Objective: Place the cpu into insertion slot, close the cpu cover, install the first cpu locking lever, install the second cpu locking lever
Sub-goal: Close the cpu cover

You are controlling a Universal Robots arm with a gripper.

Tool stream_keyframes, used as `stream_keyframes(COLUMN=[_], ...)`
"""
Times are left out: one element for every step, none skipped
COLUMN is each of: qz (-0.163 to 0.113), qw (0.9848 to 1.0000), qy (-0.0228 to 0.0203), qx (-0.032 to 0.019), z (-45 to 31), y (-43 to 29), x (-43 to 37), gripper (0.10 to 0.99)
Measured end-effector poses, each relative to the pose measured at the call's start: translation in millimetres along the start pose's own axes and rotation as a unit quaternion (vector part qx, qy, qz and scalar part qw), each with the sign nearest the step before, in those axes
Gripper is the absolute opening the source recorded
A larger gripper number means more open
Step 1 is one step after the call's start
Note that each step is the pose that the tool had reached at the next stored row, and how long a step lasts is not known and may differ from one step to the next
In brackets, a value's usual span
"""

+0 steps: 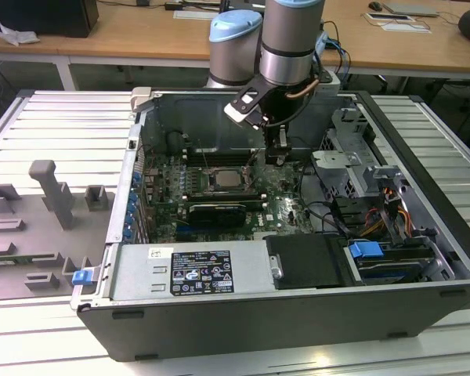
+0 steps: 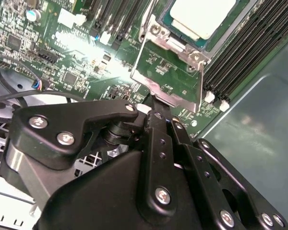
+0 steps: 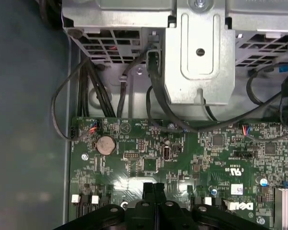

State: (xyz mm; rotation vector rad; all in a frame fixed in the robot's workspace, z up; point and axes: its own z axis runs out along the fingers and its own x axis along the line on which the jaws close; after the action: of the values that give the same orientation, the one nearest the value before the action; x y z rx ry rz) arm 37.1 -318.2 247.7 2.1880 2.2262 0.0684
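Note:
The cpu lies flat in the insertion slot, pale metal top up; in the exterior view the cpu sits mid-board inside the open case. The cpu cover is swung open and stands tilted beside the slot, with green board showing through its window. My gripper is shut with nothing between the fingers. Its tips are at the cover's free edge, touching or nearly so. In the exterior view the gripper hangs just to the right of the slot. A thin locking lever rises beside the cover's hinge.
Long black memory slots run beside the socket, with the case wall behind them. A metal drive cage and cables crowd the exterior view's right. The power supply spans the front. Grey fixtures stand on the table outside.

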Motion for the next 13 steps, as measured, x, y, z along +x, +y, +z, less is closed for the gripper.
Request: stream_keyframes(qz=[0.000, 0.000, 0.000, 0.000, 0.000, 0.000, 0.000, 0.000, 0.000, 0.000, 0.000, 0.000, 0.000], qw=[1.0000, 1.0000, 1.0000, 1.0000, 1.0000, 1.0000, 1.0000, 1.0000, 1.0000, 1.0000, 1.0000, 1.0000, 1.0000], qy=[0.0000, 0.0000, 0.0000, 0.0000, 0.0000, -0.0001, 0.0000, 0.0000, 0.0000, 0.0000, 0.0000, -0.0001, 0.0000], qx=[0.0000, 0.0000, 0.0000, 0.0000, 0.0000, 0.0000, 0.0000, 0.0000, 0.0000, 0.0000, 0.0000, 0.0000, 0.0000], z=[0.0, -0.1, -0.1, -0.2, -0.2, -0.3, -0.3, -0.3, -0.3, -0.4, -0.4, -0.5, -0.5], y=[-0.9, -2.4, -3.1, -3.8, -5.0, -5.6, -6.1, -6.7, -7.2, -8.4, -9.3, -10.1, -11.4], x=[0.0, 0.1, 0.1, 0.1, 0.1, 0.1, 0.1, 0.1, 0.1, 0.2, 0.2, 0.2, 0.2], gripper=[0.106, 0.106, 0.106, 0.106, 0.106, 0.106, 0.106, 0.106, 0.106, 0.106, 0.106, 0.106, 0.106])
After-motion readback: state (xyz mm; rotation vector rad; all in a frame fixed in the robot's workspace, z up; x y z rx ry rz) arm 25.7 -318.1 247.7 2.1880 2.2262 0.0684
